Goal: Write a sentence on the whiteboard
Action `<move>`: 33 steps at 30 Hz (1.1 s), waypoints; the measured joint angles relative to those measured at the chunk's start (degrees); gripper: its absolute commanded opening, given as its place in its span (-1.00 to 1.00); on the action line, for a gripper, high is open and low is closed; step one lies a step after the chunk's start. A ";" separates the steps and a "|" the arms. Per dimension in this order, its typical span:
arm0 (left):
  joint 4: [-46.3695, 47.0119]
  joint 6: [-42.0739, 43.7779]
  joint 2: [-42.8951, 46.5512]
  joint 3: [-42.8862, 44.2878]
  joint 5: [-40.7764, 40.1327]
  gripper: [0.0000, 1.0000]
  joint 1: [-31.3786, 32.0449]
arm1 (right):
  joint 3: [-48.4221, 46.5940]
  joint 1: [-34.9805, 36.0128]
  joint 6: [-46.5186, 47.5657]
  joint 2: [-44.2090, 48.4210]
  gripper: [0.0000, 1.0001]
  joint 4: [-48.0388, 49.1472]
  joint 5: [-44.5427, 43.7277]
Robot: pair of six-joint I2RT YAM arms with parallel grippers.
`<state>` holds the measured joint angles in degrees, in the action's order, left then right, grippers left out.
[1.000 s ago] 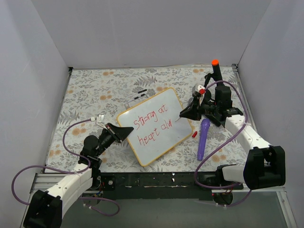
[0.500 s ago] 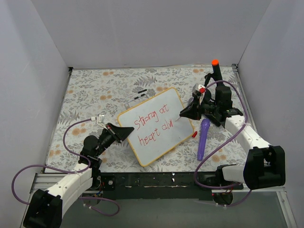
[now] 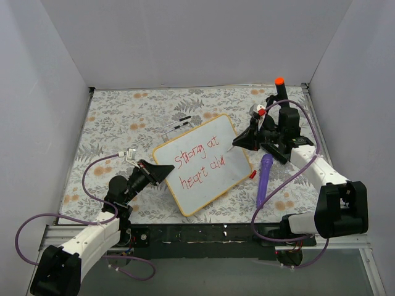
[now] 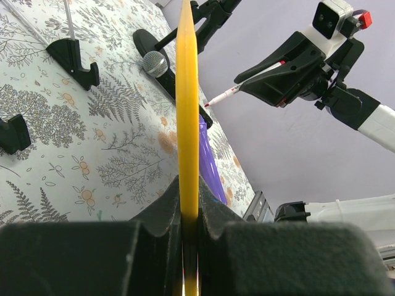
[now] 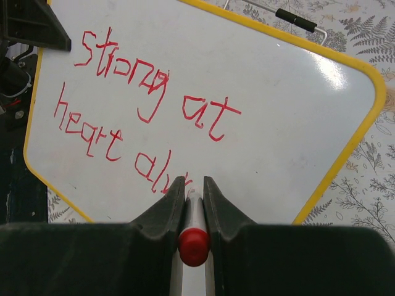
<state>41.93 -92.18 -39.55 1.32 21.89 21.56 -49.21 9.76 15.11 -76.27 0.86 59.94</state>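
Your right gripper (image 3: 238, 143) now sits slightly farther back than a second ago, drawing the marker (image 5: 194, 225) tip toward the top edge of the whiteboard (image 3: 217, 182).

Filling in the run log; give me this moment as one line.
left gripper: shut on whiteboard edge | right gripper: shut on marker | sentence: "Strong at heart al-", unfinished

Light fell evenly and diffusely from above onto the desk (image 3: 123, 117), leaving only faint, soft shadows beneath each arm. In the right wrist view a pale patch of glare lay on the whiteboard (image 5: 278, 123), ahead of the right end effector (image 5: 193, 185) and off to its right, while the red writing (image 5: 148, 92) was sharp. Both wrist views showed their own fingers (image 4: 92, 259) as dark, soft-edged masses near the lens. The board's yellow edge was blurred where it was nearest the left end effector (image 4: 187, 191).
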 measured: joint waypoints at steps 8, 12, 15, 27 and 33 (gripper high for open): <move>-0.02 0.09 0.00 0.00 0.00 -1.00 0.00 | 0.24 0.00 -1.46 0.07 -0.97 2.40 0.20; -0.02 0.09 0.00 0.00 -0.02 -1.00 0.00 | 0.35 0.00 -1.51 0.07 -0.97 2.62 0.26; -0.09 0.11 0.00 0.00 -0.02 -1.00 0.00 | 0.35 0.00 -1.51 0.09 -0.97 2.75 0.24; -0.13 0.11 0.00 0.00 -0.02 -1.00 0.00 | 0.37 -0.28 -2.19 0.17 -0.97 3.80 0.00; -0.13 0.09 0.00 0.00 -0.02 -1.00 0.00 | 0.35 -0.07 -3.17 -0.39 -0.97 3.89 -0.96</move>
<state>41.80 -92.09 -39.55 1.32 21.87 21.56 -48.86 9.69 11.94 -76.66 4.75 58.98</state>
